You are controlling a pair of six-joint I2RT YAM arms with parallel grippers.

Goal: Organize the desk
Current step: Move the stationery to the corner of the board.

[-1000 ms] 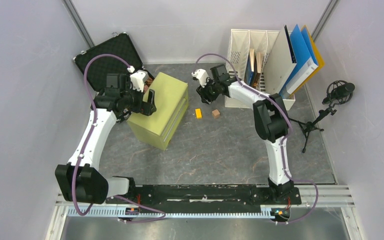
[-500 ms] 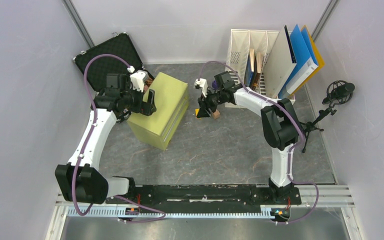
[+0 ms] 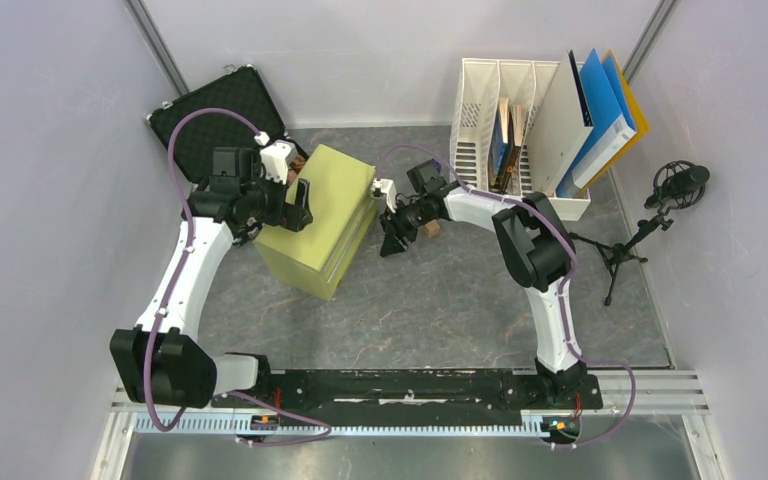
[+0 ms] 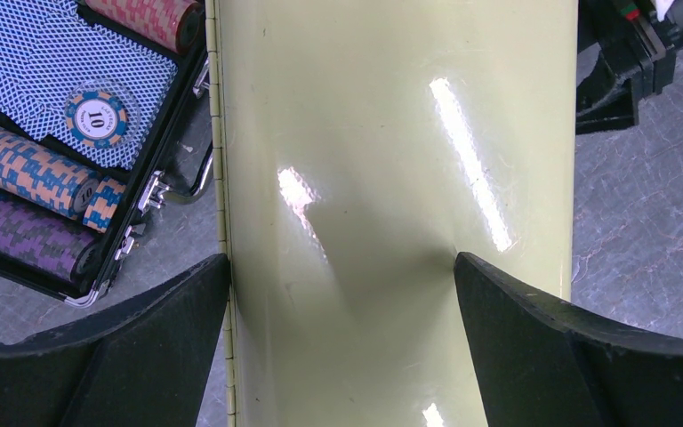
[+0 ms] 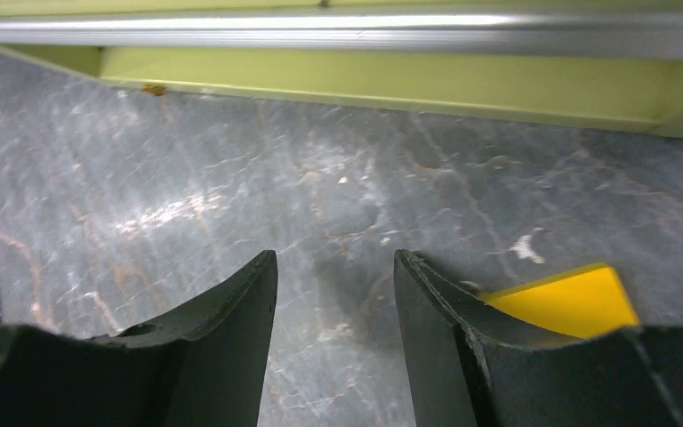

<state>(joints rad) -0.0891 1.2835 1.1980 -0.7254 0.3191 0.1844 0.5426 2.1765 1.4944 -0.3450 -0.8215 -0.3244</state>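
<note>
The desk [image 3: 440,300] is a dark grey veined surface. On its left stands a yellow-green drawer cabinet [image 3: 325,215]. My left gripper [image 3: 298,207] rests open on the cabinet's top [image 4: 391,133]; the left wrist view shows its left finger at the hinged edge and its right finger on the lid, left gripper [image 4: 342,258]. My right gripper [image 3: 391,242] is low over the desk, facing the cabinet's drawer front [image 5: 320,76]. In the right wrist view the right gripper [image 5: 333,256] is open with only bare desk between its fingers. A yellow block [image 5: 560,302] lies just outside the right finger.
A small brown block [image 3: 432,228] lies right of the right gripper. An open black case [image 3: 215,115] of poker chips [image 4: 44,133] sits behind the cabinet. A white file rack [image 3: 490,100] with binders [image 3: 600,110] stands at the back right, and a microphone on a tripod [image 3: 675,185] at the far right.
My right arm swung left and toward the near side, from beside the file rack to the cabinet's drawer front, now covering the yellow block from above. Its jaws widened slightly. The left arm held still.
</note>
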